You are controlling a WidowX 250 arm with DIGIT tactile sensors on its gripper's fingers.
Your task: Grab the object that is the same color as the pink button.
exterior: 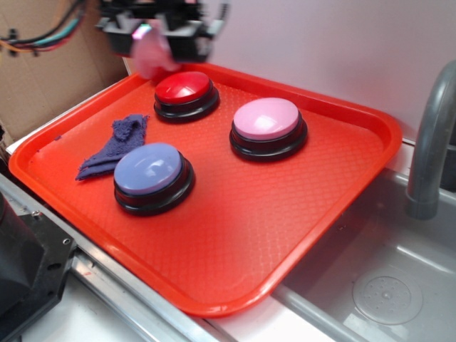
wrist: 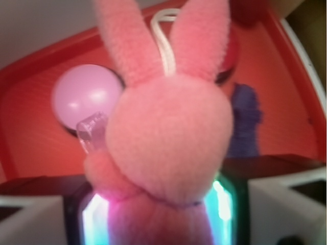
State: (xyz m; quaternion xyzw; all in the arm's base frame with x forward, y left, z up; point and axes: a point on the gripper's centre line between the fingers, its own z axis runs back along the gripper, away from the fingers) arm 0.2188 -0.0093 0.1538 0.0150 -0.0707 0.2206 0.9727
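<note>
My gripper [exterior: 153, 39] is at the far left of the red tray [exterior: 335, 178], above the tray's back rim, and is shut on the pink plush toy [exterior: 151, 55]. In the wrist view the pink plush toy [wrist: 168, 138] fills the middle: a fuzzy bunny with two long ears and a white loop, its body pinched between the lit pads of my gripper [wrist: 163, 214]. The pink button [exterior: 267, 121] with its glossy pale-pink top stands on the tray's right half, apart from the gripper. It shows in the wrist view [wrist: 84, 97] behind the toy.
A red-topped button [exterior: 185, 89] stands just below the gripper. A lavender-blue button [exterior: 151, 171] stands at the front left, with a purple cloth scrap [exterior: 117, 142] beside it. A sink basin [exterior: 385, 285] and a grey tap [exterior: 431, 142] lie to the right.
</note>
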